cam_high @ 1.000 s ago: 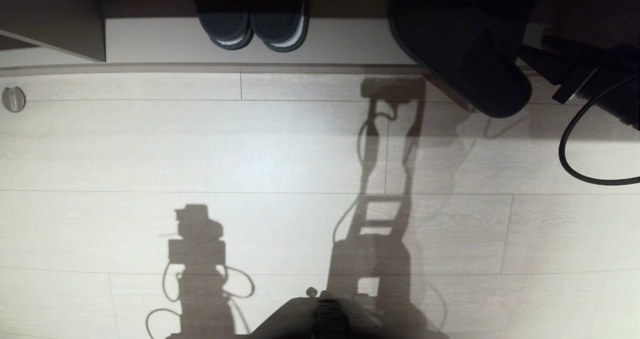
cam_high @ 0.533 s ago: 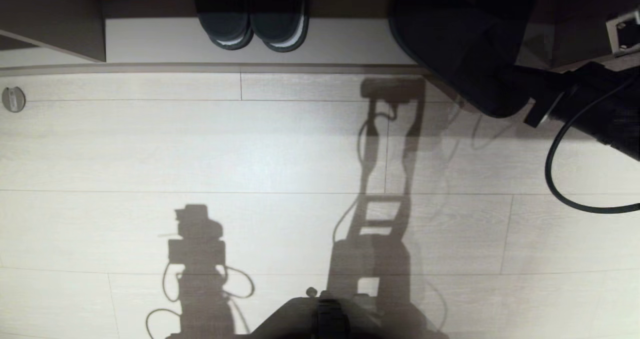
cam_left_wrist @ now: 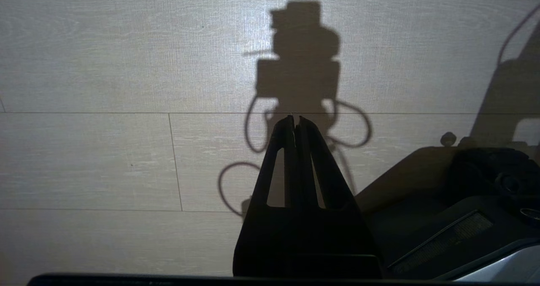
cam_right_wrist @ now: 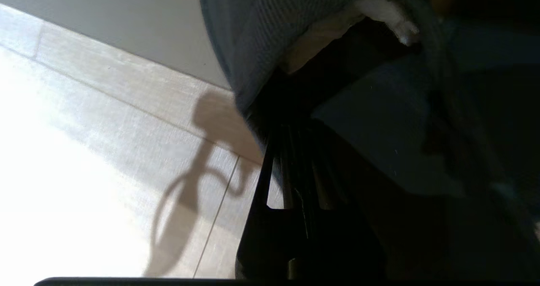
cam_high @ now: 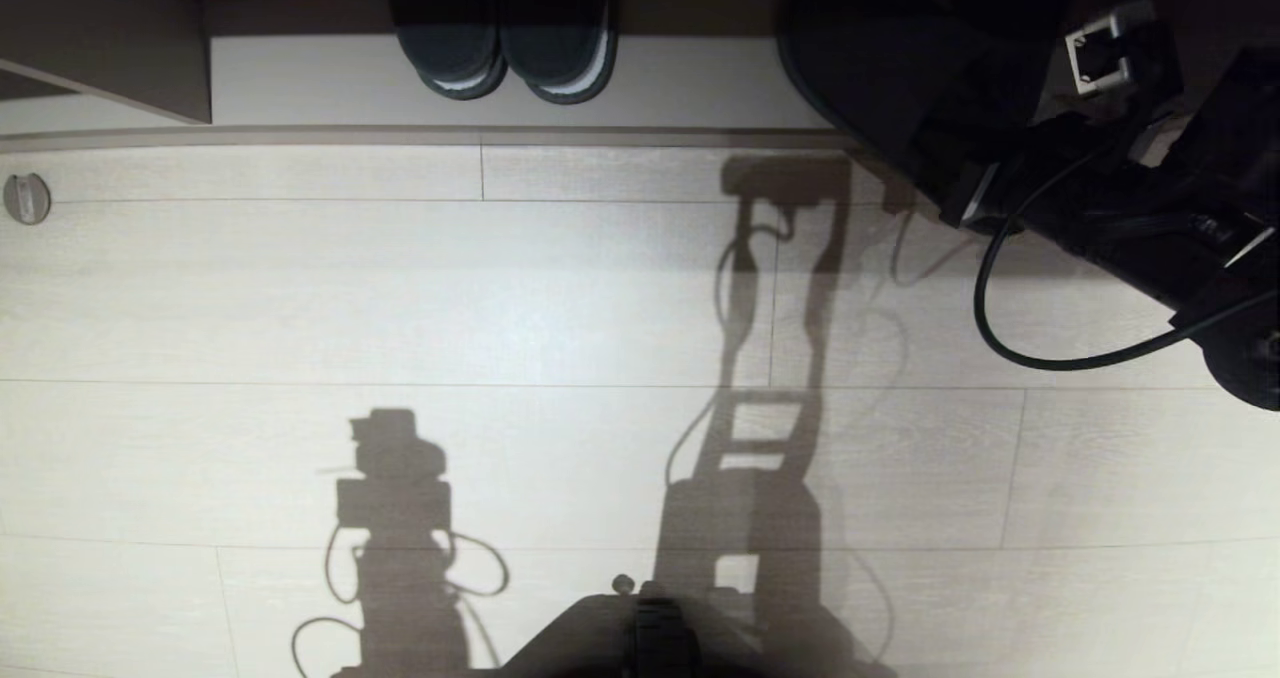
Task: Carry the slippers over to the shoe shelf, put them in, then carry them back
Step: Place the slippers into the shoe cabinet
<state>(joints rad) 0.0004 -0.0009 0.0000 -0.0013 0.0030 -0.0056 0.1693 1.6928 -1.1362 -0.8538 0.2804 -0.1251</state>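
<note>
Slippers pinched at the shelf mouth

Away from the shoe shelf (cam_high: 500, 83), our left hand (cam_left_wrist: 295, 123) is hanging pressed together; our right hand (cam_right_wrist: 291, 151) is pinching the slippers (cam_high: 900, 78) at its lip, and a thin edge grip is risking a drop.

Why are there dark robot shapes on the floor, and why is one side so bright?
Head view: a strong light casts sharp arm and cable shadows on the pale floor, while the slippers at the shoe shelf sit in deep shade. Left wrist view: the left gripper looks like a black cutout over its own shadow. Right wrist view: one floor corner glares white, and the slipper fabric is close and blurry.
</note>
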